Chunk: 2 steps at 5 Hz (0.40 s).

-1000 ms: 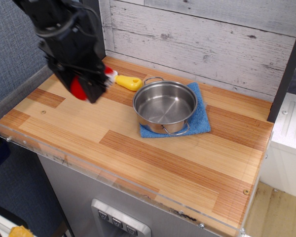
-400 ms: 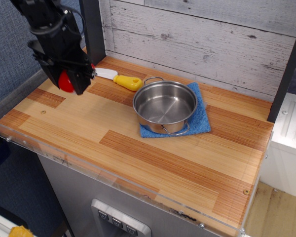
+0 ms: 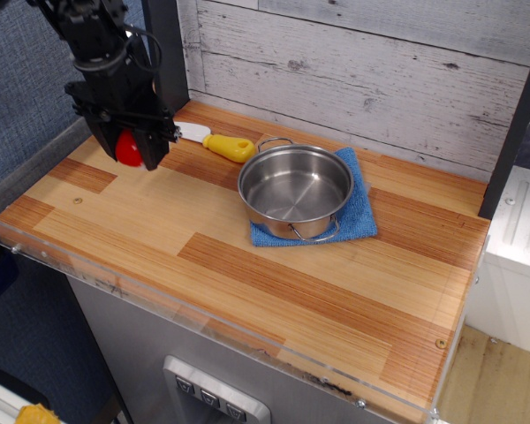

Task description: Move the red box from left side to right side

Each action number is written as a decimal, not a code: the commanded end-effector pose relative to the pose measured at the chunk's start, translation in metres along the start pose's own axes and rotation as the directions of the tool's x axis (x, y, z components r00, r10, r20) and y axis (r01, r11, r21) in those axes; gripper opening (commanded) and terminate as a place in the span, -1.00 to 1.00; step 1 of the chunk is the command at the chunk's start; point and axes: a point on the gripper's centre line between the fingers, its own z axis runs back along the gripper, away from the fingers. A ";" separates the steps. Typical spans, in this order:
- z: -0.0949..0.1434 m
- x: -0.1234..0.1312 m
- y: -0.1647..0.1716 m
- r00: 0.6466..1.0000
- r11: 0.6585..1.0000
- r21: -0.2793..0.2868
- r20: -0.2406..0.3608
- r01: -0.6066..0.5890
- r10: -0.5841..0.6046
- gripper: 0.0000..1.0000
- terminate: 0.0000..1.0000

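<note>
The red box (image 3: 127,151) shows as a glossy red rounded piece between the fingers of my black gripper (image 3: 131,144). Its white base is hidden by the fingers. The gripper is shut on it at the back left of the wooden tabletop (image 3: 247,265), just above or at the surface; I cannot tell whether it touches. The arm comes down from the upper left.
A white toy knife with a yellow handle (image 3: 223,145) lies just right of the gripper. A steel pot (image 3: 294,190) stands on a blue cloth (image 3: 360,215) at centre right. A clear plastic rim (image 3: 35,256) edges the front and left. A plank wall runs behind.
The gripper, holding the red box, moved from near the knife back toward the far left, then shifted slightly right and turned.
</note>
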 end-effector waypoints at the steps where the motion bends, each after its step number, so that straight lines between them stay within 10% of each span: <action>1: -0.007 -0.004 0.011 1.000 0.999 0.036 0.004 -0.004 0.004 -1.00 -1.00; 2: -0.013 -0.005 0.012 1.000 0.999 0.032 -0.013 -0.008 0.008 -1.00 -1.00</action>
